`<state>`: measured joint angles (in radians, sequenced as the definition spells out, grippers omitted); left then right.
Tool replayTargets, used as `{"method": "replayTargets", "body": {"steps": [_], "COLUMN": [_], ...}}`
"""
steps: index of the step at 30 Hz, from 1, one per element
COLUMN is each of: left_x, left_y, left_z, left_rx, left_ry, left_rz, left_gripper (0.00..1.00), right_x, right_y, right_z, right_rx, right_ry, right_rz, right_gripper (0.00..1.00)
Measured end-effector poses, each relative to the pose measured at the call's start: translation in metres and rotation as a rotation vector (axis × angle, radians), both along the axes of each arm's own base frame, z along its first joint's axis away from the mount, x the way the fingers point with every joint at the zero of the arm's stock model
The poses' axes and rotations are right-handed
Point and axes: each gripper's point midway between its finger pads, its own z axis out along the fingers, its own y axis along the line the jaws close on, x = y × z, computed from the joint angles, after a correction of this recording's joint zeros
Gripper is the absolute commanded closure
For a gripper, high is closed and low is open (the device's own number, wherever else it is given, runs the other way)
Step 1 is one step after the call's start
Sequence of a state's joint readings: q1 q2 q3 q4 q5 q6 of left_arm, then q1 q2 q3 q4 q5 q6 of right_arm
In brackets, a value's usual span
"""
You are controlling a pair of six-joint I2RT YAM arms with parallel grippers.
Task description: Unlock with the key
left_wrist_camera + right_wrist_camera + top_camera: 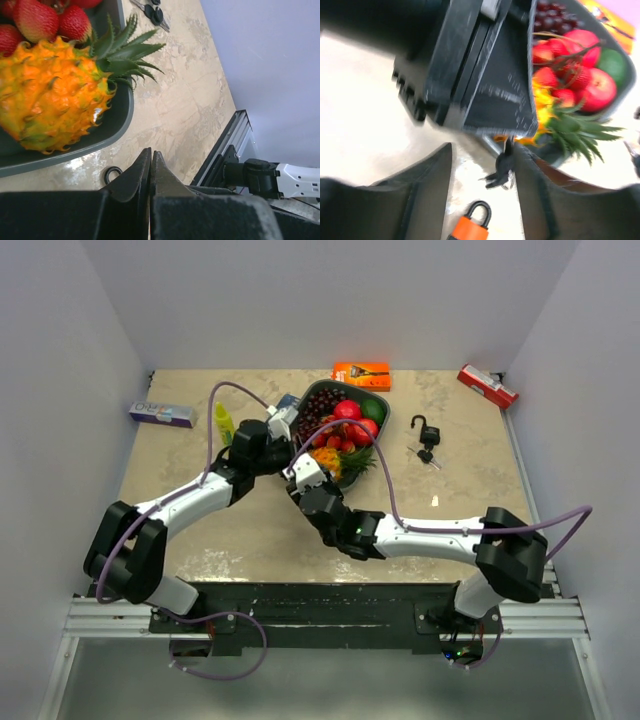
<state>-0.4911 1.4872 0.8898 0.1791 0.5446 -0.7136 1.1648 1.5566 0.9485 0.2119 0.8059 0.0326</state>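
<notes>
An orange padlock [470,227] with a black shackle lies on the table, seen in the right wrist view; in the top view the arms hide it. My left gripper [283,452] is shut [151,151]. In the right wrist view a small bunch of black keys [502,170] hangs from its tip [512,135], just above the padlock. My right gripper [482,150] is open, its fingers either side of the hanging keys, touching nothing. It sits next to the left one in the top view [298,468]. A black ring [112,175] shows under the left fingers.
A grey fruit bowl [383,430] with a pineapple [55,95] stands just beyond the grippers. A black padlock [425,428] with its own keys [428,455] lies to the right. An orange box [361,374], a red object [487,386], a blue-white box [161,414] and a yellow bottle [224,422] lie along the back.
</notes>
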Motion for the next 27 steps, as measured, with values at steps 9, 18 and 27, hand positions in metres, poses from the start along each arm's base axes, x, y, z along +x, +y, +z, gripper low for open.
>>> {"method": "replayTargets", "body": {"steps": [9, 18, 27], "left_x": [0.009, -0.026, -0.067], "left_y": [0.023, 0.018, 0.022], "left_z": [0.032, 0.076, 0.115], "left_rx": [-0.036, -0.088, -0.141], "left_ry": [-0.116, -0.322, -0.537], "left_rz": [0.004, -0.204, -0.358], "left_gripper": [1.0, 1.0, 1.0], "right_x": [-0.007, -0.01, -0.058], "right_y": [0.005, -0.03, -0.013], "right_z": [0.032, 0.127, 0.111], "right_rx": [0.189, 0.556, 0.628], "right_ry": [0.145, 0.189, 0.424], "right_rz": [0.232, 0.518, 0.806], "right_gripper": [0.19, 0.25, 0.42]}}
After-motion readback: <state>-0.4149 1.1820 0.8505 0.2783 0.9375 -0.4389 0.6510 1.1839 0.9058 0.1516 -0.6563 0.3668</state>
